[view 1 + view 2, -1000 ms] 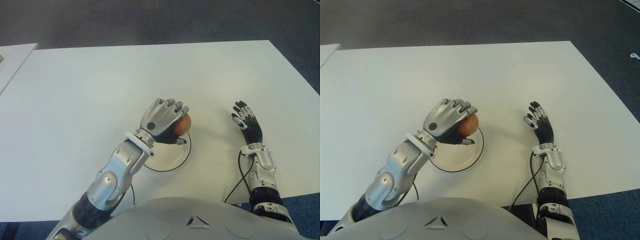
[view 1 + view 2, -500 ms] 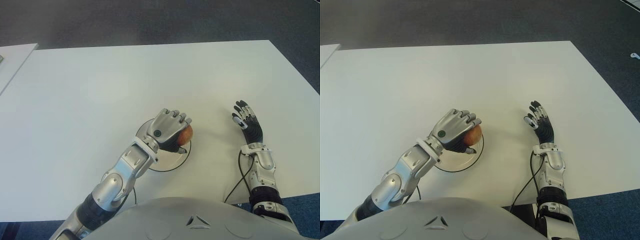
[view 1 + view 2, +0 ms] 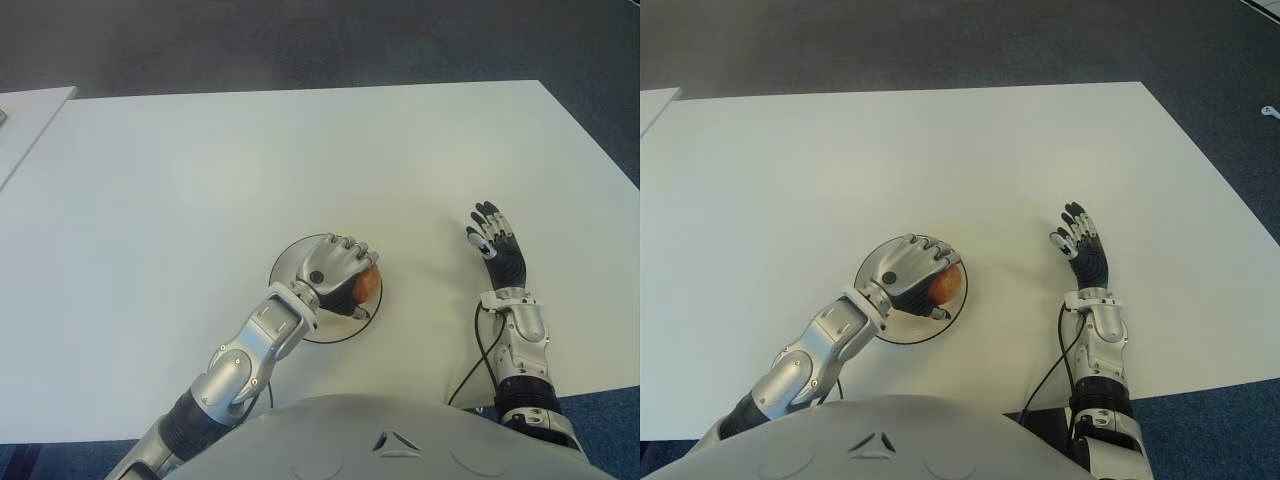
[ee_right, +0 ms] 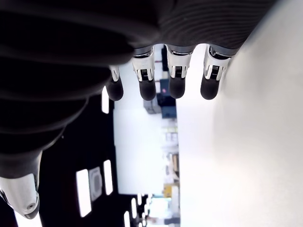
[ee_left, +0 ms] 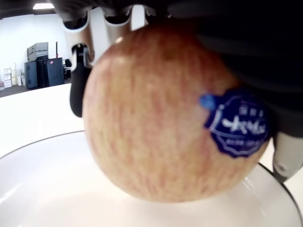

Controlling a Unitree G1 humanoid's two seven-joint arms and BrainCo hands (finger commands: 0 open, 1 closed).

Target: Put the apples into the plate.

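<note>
A white table [image 3: 200,170] seen from above, from the robot's head. Near the front edge, a little left of centre, sits a round white plate [image 3: 290,262] with a thin dark rim.

The left hand [image 3: 335,272] reaches in from the near left and covers the right half of the plate, its silver fingers curled over a red-and-yellow apple [image 3: 366,285]. Only the apple's right side peeks out past the fingers. The close view from the left wrist shows the apple [image 5: 165,118] filling the picture — streaky red and yellow skin with a round blue sticker [image 5: 236,123] — its underside at the plate's white surface [image 5: 42,189], apparently touching it. Dark fingers [image 5: 78,90] wrap it from above and behind, so the hand is clasped around the fruit.

The right hand [image 3: 1081,247] shows well to the right of the plate, over bare table, its fingers pointing away from the robot. Its wrist view shows four fingertips [image 4: 175,85] held straight side by side, gripping nothing — an open, relaxed hand.
</note>
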